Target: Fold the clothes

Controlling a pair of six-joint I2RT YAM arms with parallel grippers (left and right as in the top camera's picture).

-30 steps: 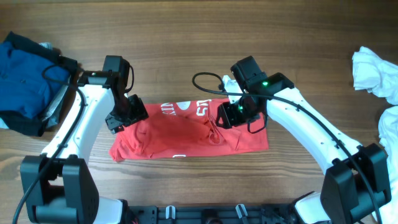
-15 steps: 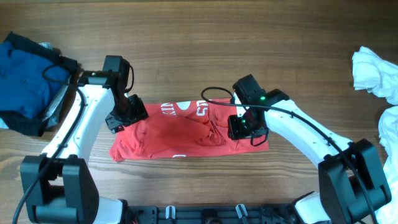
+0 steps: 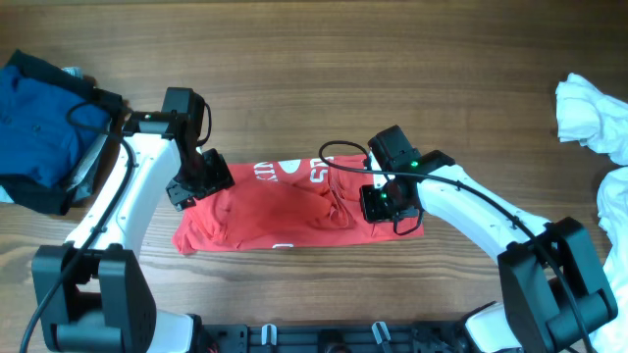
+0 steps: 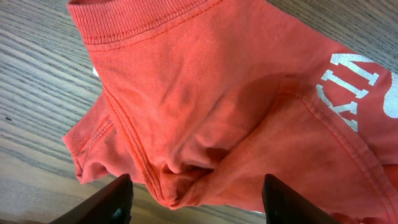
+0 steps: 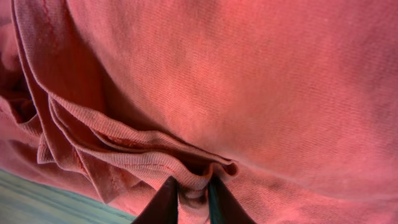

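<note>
The left fingers (image 4: 115, 200) and right fingers (image 5: 163, 200) hang over the table (image 3: 314, 59), with the red T-shirt (image 3: 285, 211) spread right under them. The left ones stand wide apart over a sleeve (image 4: 87, 140); the right ones are squeezed on a small fold (image 5: 193, 177). The shirt looks soft, light and floppy, so I think a hem holds best.

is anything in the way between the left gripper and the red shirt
Nothing visible is. The left gripper stands open right over a bunched edge of the red T-shirt, bare cloth between its jaws. The right gripper pinches a fold at the other end.
</note>
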